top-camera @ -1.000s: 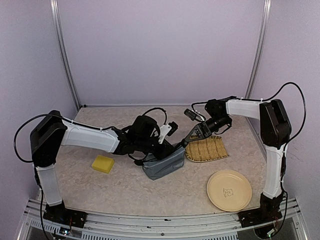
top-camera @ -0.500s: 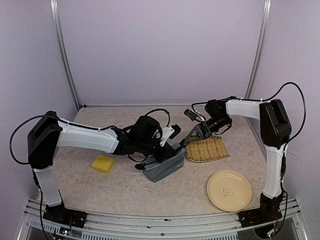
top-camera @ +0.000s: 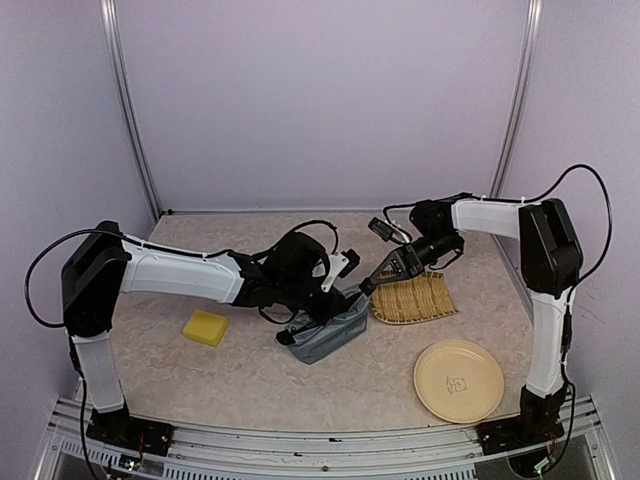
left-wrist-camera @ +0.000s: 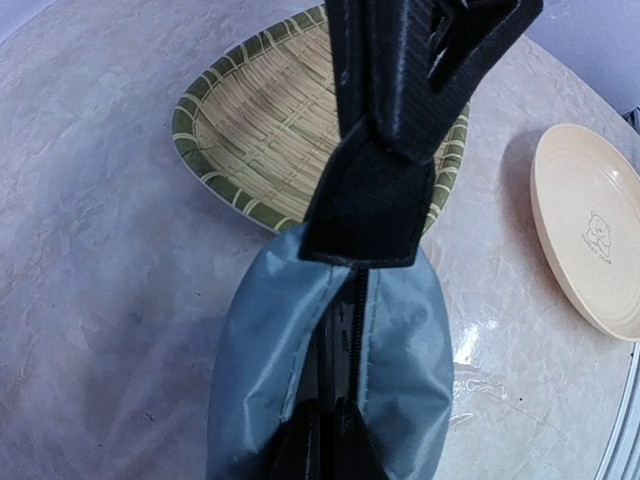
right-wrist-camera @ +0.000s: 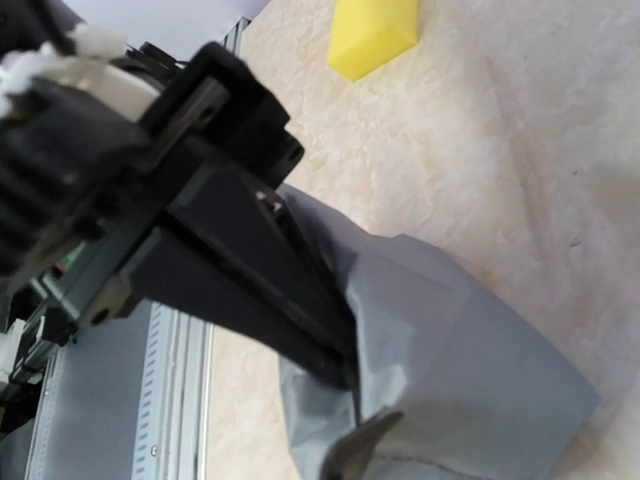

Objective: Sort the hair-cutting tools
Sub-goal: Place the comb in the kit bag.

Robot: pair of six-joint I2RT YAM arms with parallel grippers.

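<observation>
No hair-cutting tools in sight. Likely inside grey-blue zip pouch [top-camera: 328, 332] at table middle, but cannot tell for sure.
Pouch long way in top view: 8 o'clock to 2 o'clock, zip along it.
Left claw [top-camera: 342, 297]: shut tight on pouch at the zip.
Right claw [top-camera: 372, 287]: shut tight on pouch tip at 2 o'clock, just beside woven tray [top-camera: 420, 300].
Next, likely: pull ends apart along zip line to open pouch.

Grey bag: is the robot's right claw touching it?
Touching. The left wrist view shows the right gripper pinched shut on the end of the grey pouch nearest the woven basket.
</observation>
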